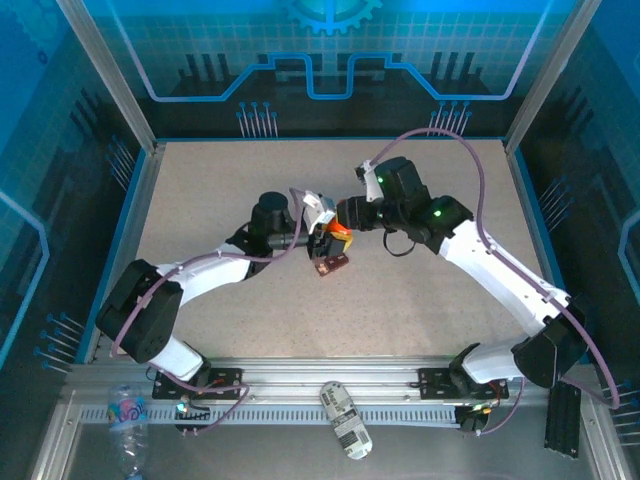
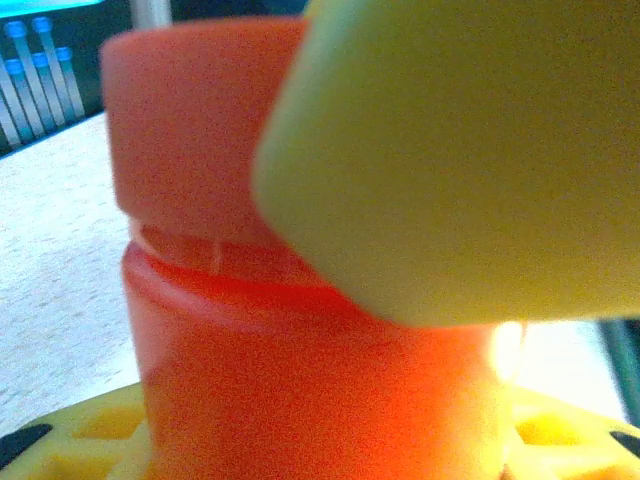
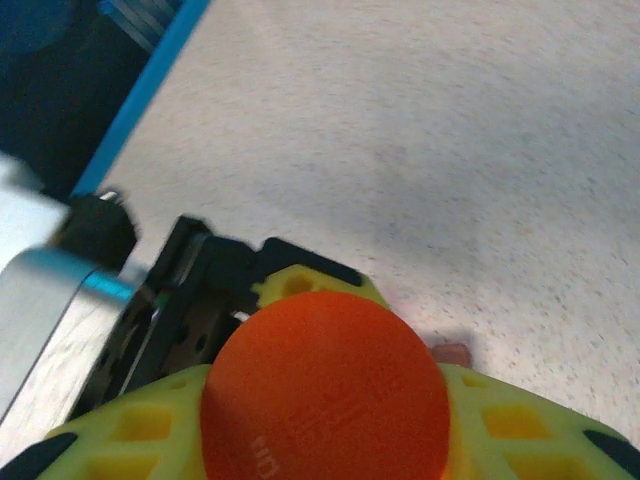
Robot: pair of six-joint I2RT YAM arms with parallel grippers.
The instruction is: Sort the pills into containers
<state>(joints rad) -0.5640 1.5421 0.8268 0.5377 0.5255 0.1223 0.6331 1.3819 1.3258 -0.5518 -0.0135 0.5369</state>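
An orange pill bottle [image 1: 340, 236] hangs above the middle of the table between both grippers. My left gripper [image 1: 326, 238] is shut on its body [image 2: 300, 380], and its yellow fingers [image 2: 80, 425] show at the bottom of the left wrist view. My right gripper [image 1: 348, 216] comes in from the right and is shut on the orange cap [image 3: 325, 395], with a yellow finger [image 3: 520, 430] on each side. One of its fingers [image 2: 470, 150] covers part of the cap [image 2: 190, 120]. The dark red-brown containers tray [image 1: 331, 265] lies on the table just below the bottle. The pills are hidden.
The speckled table [image 1: 440, 300] is walled by blue-edged panels [image 1: 135, 190]. On the near rail lie a clear plastic bottle [image 1: 128, 415] and a labelled cylinder [image 1: 346, 420].
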